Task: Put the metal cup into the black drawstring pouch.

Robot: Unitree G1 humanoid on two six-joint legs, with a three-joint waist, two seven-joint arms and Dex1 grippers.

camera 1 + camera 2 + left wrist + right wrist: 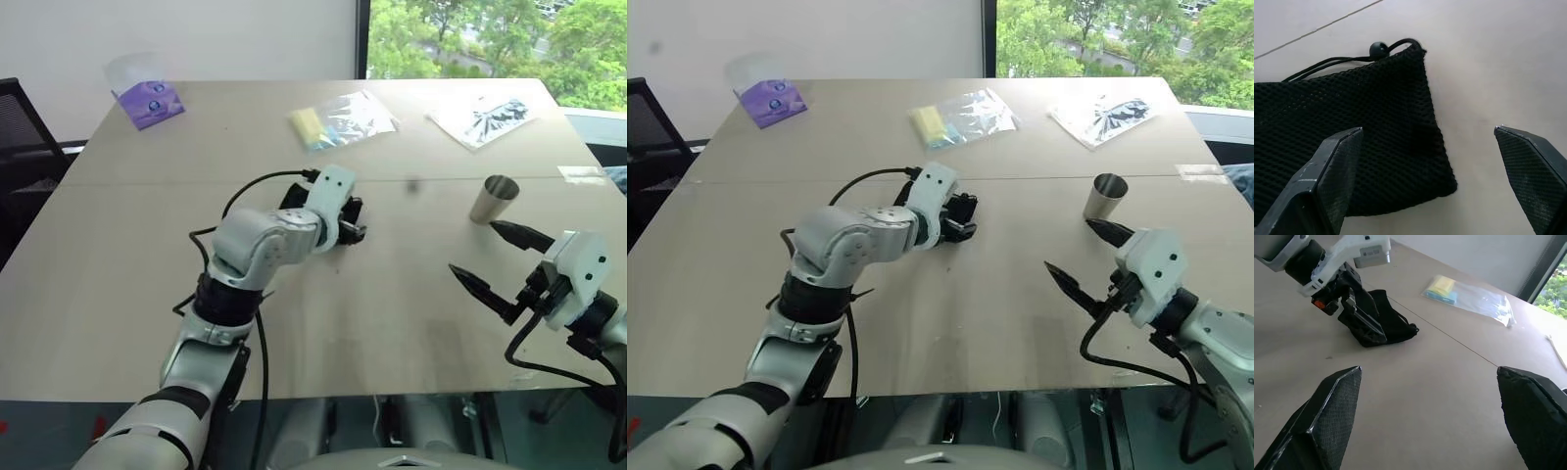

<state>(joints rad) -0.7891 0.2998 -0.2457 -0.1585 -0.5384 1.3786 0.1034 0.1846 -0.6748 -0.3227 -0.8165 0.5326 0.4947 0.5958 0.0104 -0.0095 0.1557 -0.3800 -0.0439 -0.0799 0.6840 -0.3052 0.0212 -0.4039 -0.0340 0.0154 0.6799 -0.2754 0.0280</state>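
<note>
The black drawstring pouch [1352,142] lies flat on the table near its middle, its cord and bead at one corner. My left gripper [1426,131] hangs just above the pouch's edge, open, one finger [1332,166] over the mesh fabric and the other over bare table. From the right wrist, the left gripper [1359,318] covers part of the pouch [1393,323]. The metal cup [495,199] stands upright at the right of the table. My right gripper [473,247] is open and empty, a little nearer to me than the cup, not touching it.
At the back of the table [392,323] lie a purple packet [147,101], a clear bag with a yellow item [338,119] and another clear bag [482,119]. A black chair [20,127] stands at the left.
</note>
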